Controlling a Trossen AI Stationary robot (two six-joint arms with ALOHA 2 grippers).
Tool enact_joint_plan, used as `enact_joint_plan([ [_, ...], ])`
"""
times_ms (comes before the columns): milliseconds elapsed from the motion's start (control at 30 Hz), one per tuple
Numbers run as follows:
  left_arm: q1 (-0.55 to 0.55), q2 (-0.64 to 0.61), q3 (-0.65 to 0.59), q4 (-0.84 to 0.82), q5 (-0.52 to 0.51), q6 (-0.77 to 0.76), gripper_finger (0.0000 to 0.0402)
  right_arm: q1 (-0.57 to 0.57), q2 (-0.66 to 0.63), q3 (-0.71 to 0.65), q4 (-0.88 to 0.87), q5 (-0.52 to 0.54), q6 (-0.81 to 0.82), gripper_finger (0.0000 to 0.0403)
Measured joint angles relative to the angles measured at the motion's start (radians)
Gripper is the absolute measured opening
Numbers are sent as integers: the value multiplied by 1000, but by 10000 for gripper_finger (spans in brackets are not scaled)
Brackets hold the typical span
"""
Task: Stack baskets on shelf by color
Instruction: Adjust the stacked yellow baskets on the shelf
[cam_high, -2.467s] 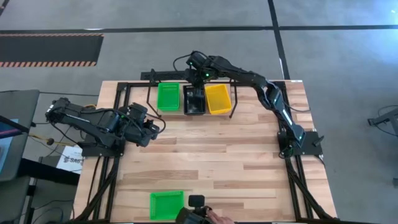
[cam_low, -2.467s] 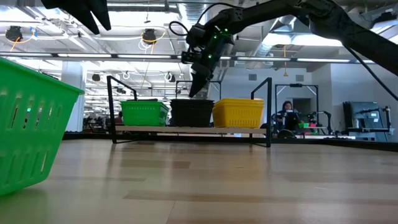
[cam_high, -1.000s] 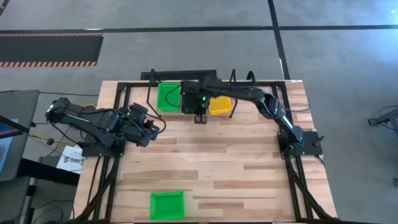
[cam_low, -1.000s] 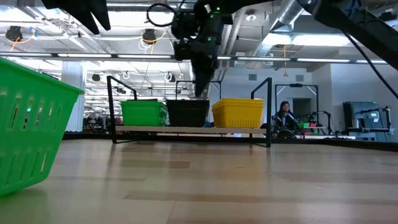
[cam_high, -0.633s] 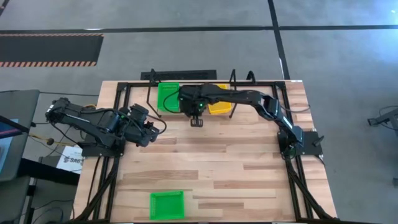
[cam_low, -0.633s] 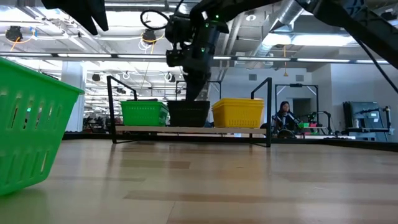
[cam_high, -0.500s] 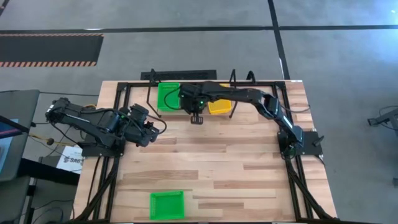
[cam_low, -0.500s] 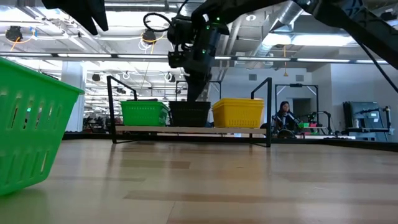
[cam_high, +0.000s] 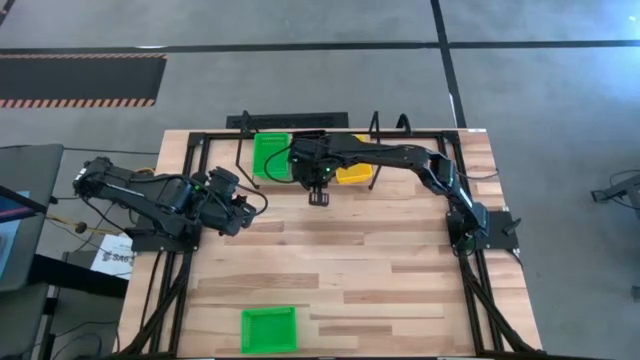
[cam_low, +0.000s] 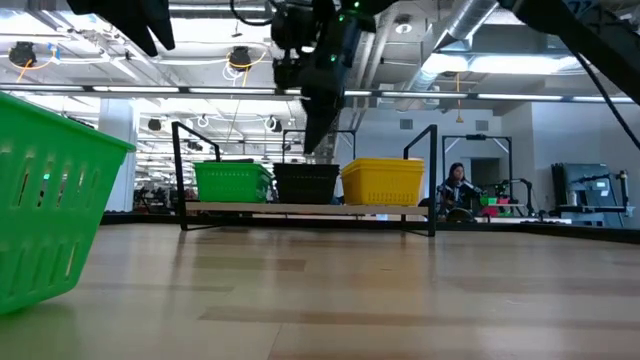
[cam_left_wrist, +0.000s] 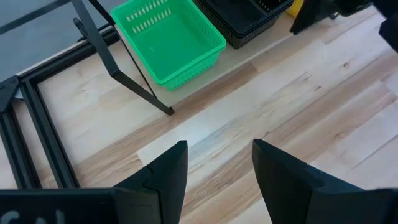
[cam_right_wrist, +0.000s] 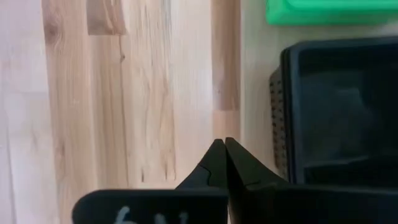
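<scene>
Shelf (cam_low: 300, 208) at the table's far edge, carrying one row sorted by colour: green basket (cam_low: 232, 182), black basket (cam_low: 306, 182), yellow basket (cam_low: 383, 181), side by side so each colour starts its own stack. Right gripper (cam_right_wrist: 224, 163), jaws pressed together and empty, hangs above the shelf's front edge just beside the black basket. Left gripper (cam_left_wrist: 217, 171), jaws spread and empty, waits at the table's left side. A second green basket (cam_high: 268, 329) lies at the near edge, well apart from both
</scene>
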Motion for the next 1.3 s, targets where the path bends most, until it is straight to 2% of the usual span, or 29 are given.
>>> enact_joint_plan([
  [267, 0, 0, 0, 2, 0, -1, 168, -29, -98, -2, -62, 178, -5, 3],
  [367, 0, 0, 0, 4, 0, 0, 168, -86, -122, -2, -56, 186, -8, 3],
  [500, 0, 0, 0, 6, 0, 0, 168, -180, -128, -2, -69, 130, 0, 3],
  [767, 0, 0, 0, 8, -2, -14, 168, -279, -119, -99, -38, -101, -47, 3],
  [1033, 0, 0, 0, 8, -25, -19, 168, -324, -118, -191, 60, -115, -106, 2],
  [1300, 0, 0, 0, 8, -26, -38, 168, -357, -100, -192, 119, -114, -130, 2],
])
